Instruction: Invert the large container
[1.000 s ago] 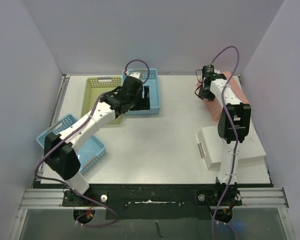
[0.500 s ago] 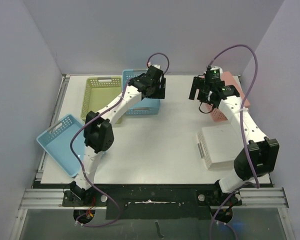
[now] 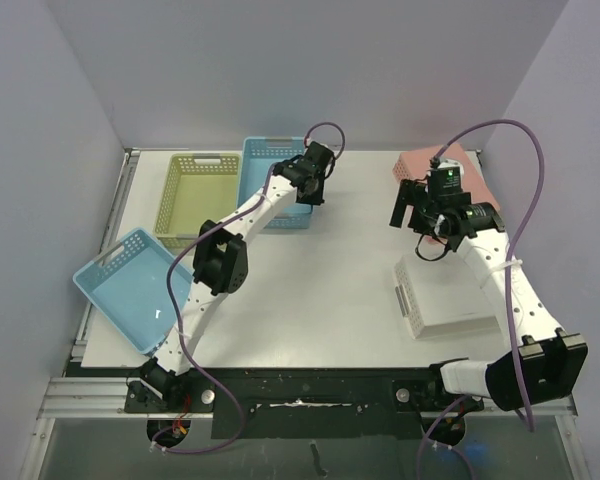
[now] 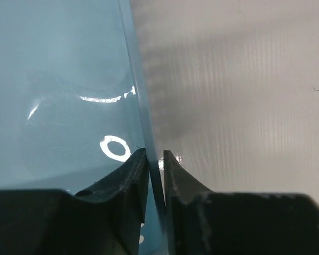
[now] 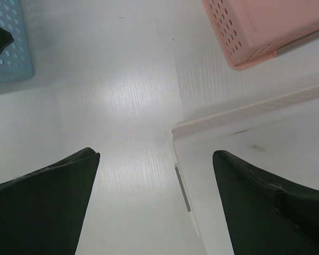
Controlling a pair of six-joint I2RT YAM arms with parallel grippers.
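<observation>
A blue perforated container (image 3: pixel 270 185) stands upright at the back centre of the table. My left gripper (image 3: pixel 312 190) reaches over its right side. In the left wrist view the left gripper (image 4: pixel 156 154) is shut on that thin right wall, with the container's blue floor (image 4: pixel 69 79) to the left and bare table to the right. My right gripper (image 3: pixel 408 205) hangs open above the table right of centre. In the right wrist view the right gripper (image 5: pixel 156 154) holds nothing, and a corner of the overturned white container (image 5: pixel 266 138) lies under its right finger.
A green container (image 3: pixel 195 195) sits left of the blue one. A light blue container (image 3: pixel 130 290) lies at the front left. An overturned pink container (image 3: pixel 420 165) rests at the back right, and the white container (image 3: pixel 450 295) is at the right.
My left gripper has closed on the blue container's right wall. My right gripper has opened wide and drawn nearer, away from the pink container, to the white one's corner.
</observation>
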